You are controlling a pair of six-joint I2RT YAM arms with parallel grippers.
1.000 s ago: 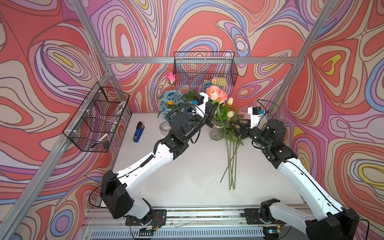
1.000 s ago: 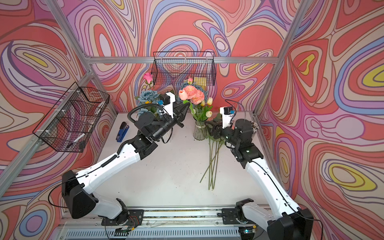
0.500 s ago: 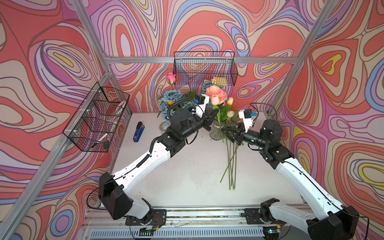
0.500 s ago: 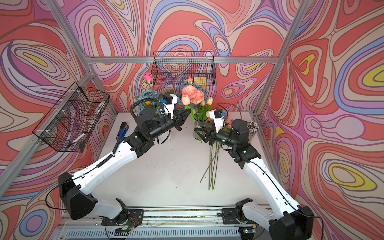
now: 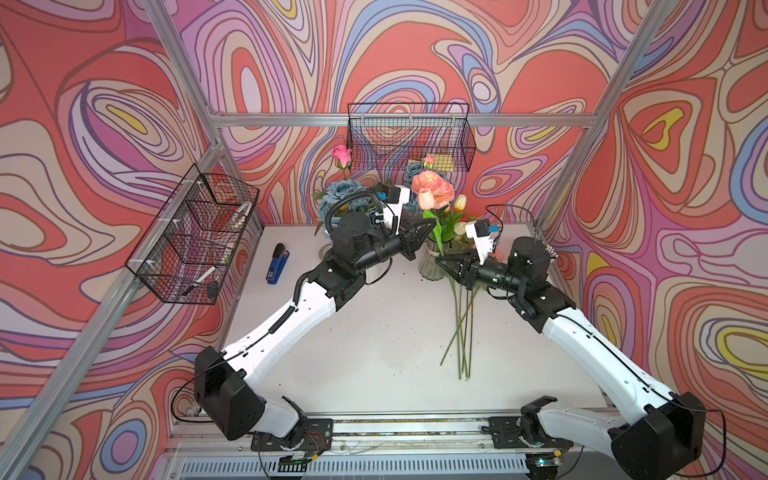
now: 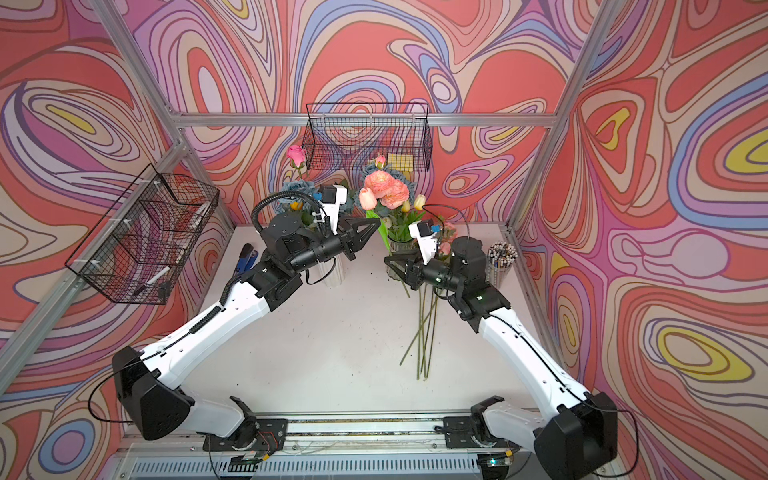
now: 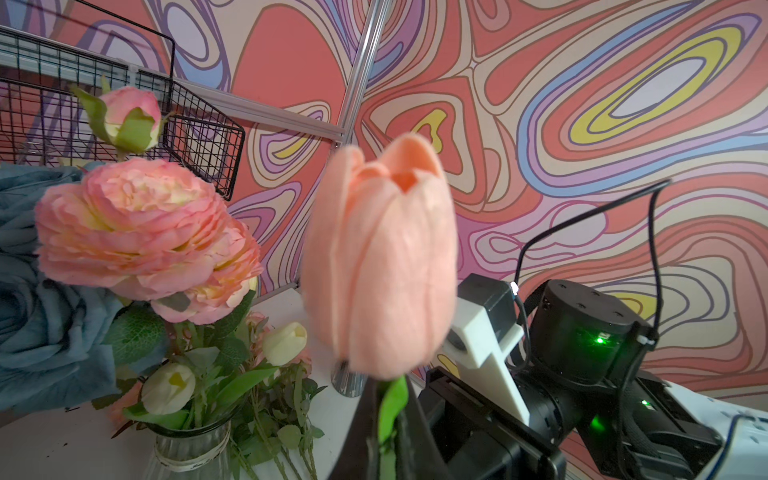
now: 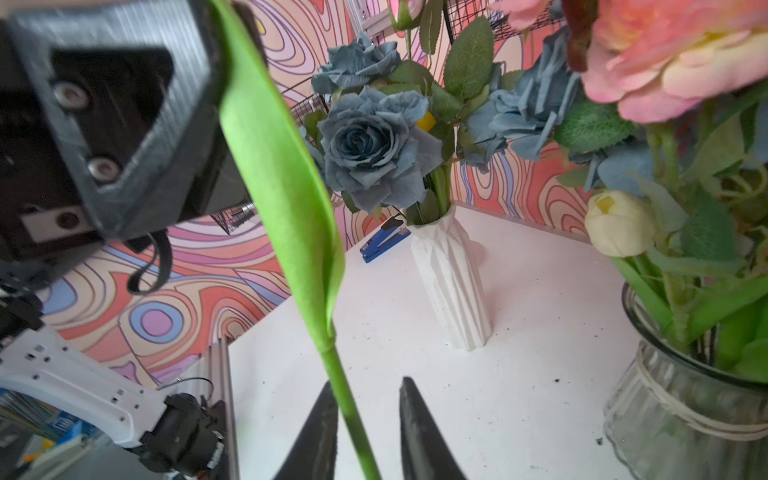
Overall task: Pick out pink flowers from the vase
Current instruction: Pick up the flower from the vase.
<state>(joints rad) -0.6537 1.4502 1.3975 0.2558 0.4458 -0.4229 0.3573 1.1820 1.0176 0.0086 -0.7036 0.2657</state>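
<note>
My left gripper (image 7: 386, 390) is shut on the green stem just under a peach-pink tulip (image 7: 380, 266), held up beside the glass vase (image 5: 430, 266); both top views show the tulip (image 6: 368, 198) above the gripper (image 5: 432, 224). Lower down, my right gripper (image 8: 368, 386) stands open around the same stem (image 8: 349, 399), which touches one finger while the other is apart. More pink flowers remain in the vase (image 7: 191, 449): a ruffled bloom (image 7: 137, 228) and a bud (image 7: 129, 112). Several long-stemmed flowers (image 5: 461, 332) lie on the table by the right arm.
A white vase (image 8: 451, 282) with dusty-blue roses (image 8: 374, 145) and a pink rose (image 5: 341, 153) stands behind the left arm. A blue stapler (image 5: 276, 264) lies at the back left. Wire baskets (image 5: 195, 241) (image 5: 409, 137) hang on the walls. A pencil cup (image 6: 500, 257) sits back right.
The right gripper has swung in toward the vase and under the left gripper, its jaws narrowing around the tulip stem. The left gripper has dipped slightly with the tulip.
</note>
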